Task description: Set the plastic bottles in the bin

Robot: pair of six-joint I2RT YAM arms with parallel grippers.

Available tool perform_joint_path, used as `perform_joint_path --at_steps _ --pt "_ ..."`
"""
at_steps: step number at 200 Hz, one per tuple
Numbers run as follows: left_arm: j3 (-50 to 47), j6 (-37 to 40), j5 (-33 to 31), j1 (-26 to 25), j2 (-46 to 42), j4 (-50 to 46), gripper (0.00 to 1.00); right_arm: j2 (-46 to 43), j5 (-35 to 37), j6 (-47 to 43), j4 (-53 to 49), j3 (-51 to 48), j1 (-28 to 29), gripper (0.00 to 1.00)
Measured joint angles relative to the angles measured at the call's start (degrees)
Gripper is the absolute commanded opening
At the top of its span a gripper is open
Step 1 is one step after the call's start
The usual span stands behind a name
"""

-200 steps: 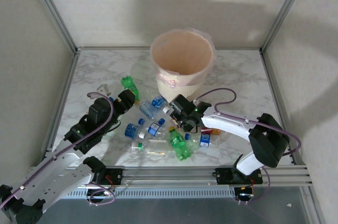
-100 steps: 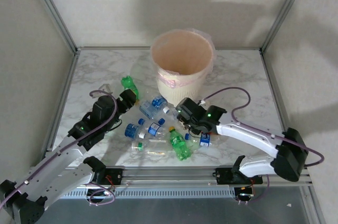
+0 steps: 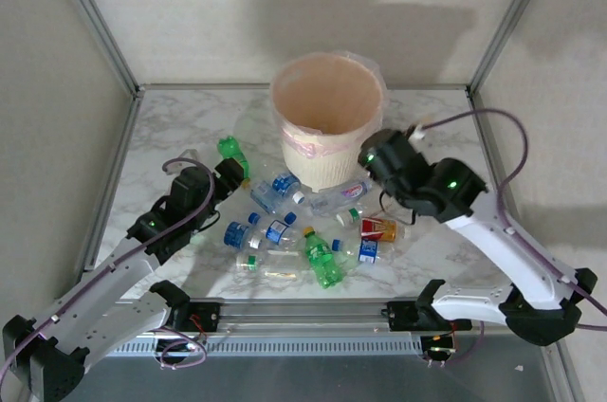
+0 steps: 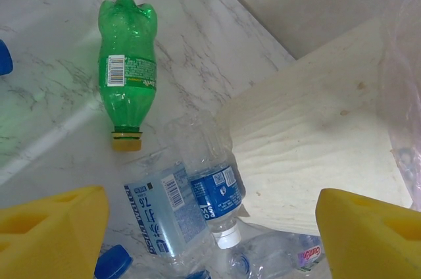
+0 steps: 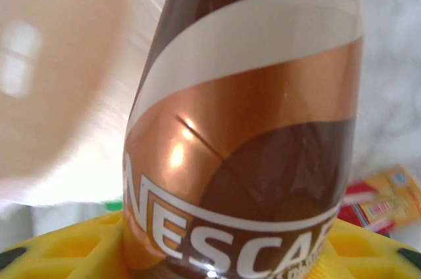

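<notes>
The cream bin [image 3: 327, 122] with its pinkish liner stands at the table's far middle. Several plastic bottles lie in front of it: a green one [image 3: 229, 151], clear ones with blue labels [image 3: 270, 191], another green one [image 3: 322, 260] and a red-labelled one [image 3: 379, 228]. My right gripper [image 3: 377, 151] hangs raised beside the bin's right rim. In the right wrist view it [image 5: 223, 253] is shut on a brown Nescafe bottle [image 5: 250, 127]. My left gripper [image 3: 228, 174] is open well above the table at the pile's left side. Below its yellow fingers [image 4: 52, 233] lie blue-labelled clear bottles [image 4: 214, 193] and the green bottle [image 4: 128, 68].
The ribbed bin wall [image 4: 309, 141] is close on the right of the left gripper. Metal frame posts and panel walls close in the marble table [image 3: 171, 127] on three sides. A rail [image 3: 303, 312] runs along the near edge.
My right gripper has risen from the bottle pile and swung right and back to the bin's right side, carrying the brown bottle. The left gripper has barely moved.
</notes>
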Motion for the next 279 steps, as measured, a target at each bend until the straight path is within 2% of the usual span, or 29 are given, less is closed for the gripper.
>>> perform_joint_path --at_steps 25,53,95,113,136,152,183,219,244,264,279 --pt "0.00 0.02 -0.02 0.39 -0.11 -0.17 0.83 4.26 -0.15 -10.43 2.54 10.86 -3.23 0.54" --pt "0.00 0.07 0.26 1.64 -0.22 -0.70 0.83 13.31 -3.45 -21.88 6.27 21.66 -6.60 0.54" --pt "0.00 0.26 2.16 5.79 0.33 -1.42 0.85 24.90 -8.63 -32.74 12.17 23.85 -8.63 0.55" --pt "0.00 0.48 3.39 7.89 1.29 -1.40 0.87 28.52 -9.86 -35.17 13.46 23.85 -9.11 0.62" --pt "0.04 1.36 4.52 10.08 3.87 -0.90 0.94 30.36 -10.80 -37.46 14.36 23.85 -9.73 0.79" --pt "0.46 2.23 4.90 10.97 6.91 -0.33 0.98 30.25 -11.10 -38.07 15.23 23.85 -10.62 0.84" --pt "3.02 3.80 4.87 11.80 14.08 1.73 1.00 28.59 -11.13 -38.84 16.90 22.75 -11.85 0.85" --pt "9.27 6.10 4.55 12.72 24.46 4.63 0.99 19.98 -13.11 -39.87 20.46 15.30 -10.69 0.85" --pt "14.38 7.19 4.22 13.55 32.61 6.10 1.00 10.23 -13.40 -40.76 25.44 6.05 -4.50 0.85" --pt "19.19 7.98 3.63 13.92 39.41 6.29 1.00 4.26 -10.08 -40.59 29.16 -0.90 2.25 0.89" --pt "22.32 8.46 3.37 14.12 44.04 6.43 1.00 1.33 -8.04 -40.74 32.13 -6.27 4.90 0.89"
